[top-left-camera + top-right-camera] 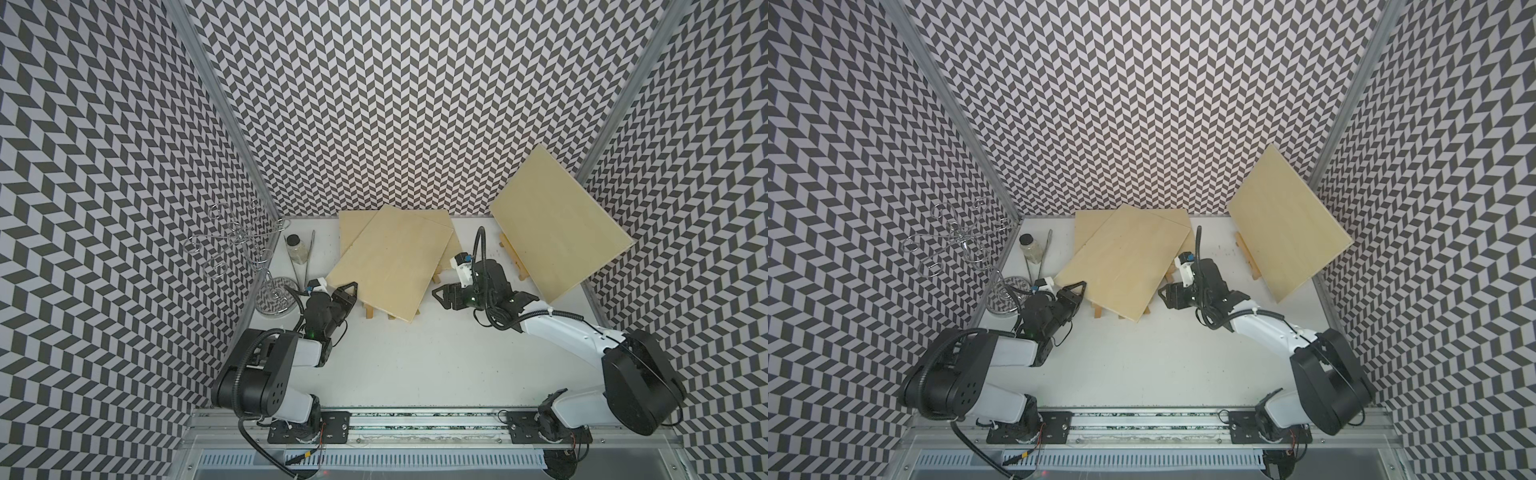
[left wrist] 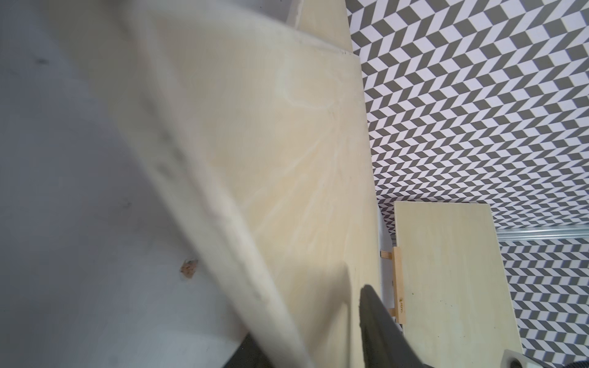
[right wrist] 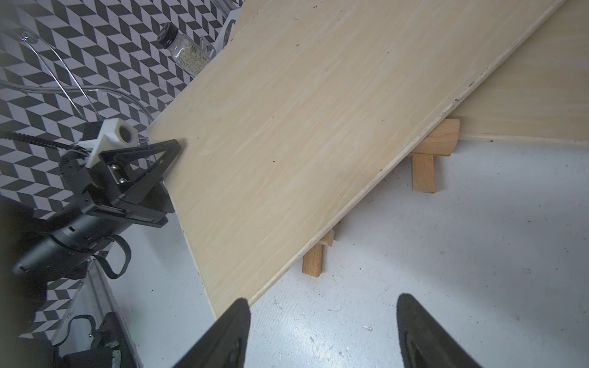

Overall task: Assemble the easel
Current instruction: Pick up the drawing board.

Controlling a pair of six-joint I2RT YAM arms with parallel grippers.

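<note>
A pale rectangular plywood board [image 1: 390, 266] lies tilted at the centre of the white table [image 1: 415, 365]. It rests on a light wooden easel frame [image 1: 370, 312], whose legs poke out under its near edge. The left gripper [image 1: 348, 291] straddles the board's left corner, one black finger [image 3: 170, 149] above the wood and one below; whether they press it I cannot tell. The right gripper [image 3: 322, 334] hovers over bare table just beside the board's right edge, fingers spread, holding nothing. A second plywood board [image 1: 353, 224] lies flat behind. A third plywood board [image 1: 561, 224] leans at the far right on another wooden easel [image 1: 513, 257].
</note>
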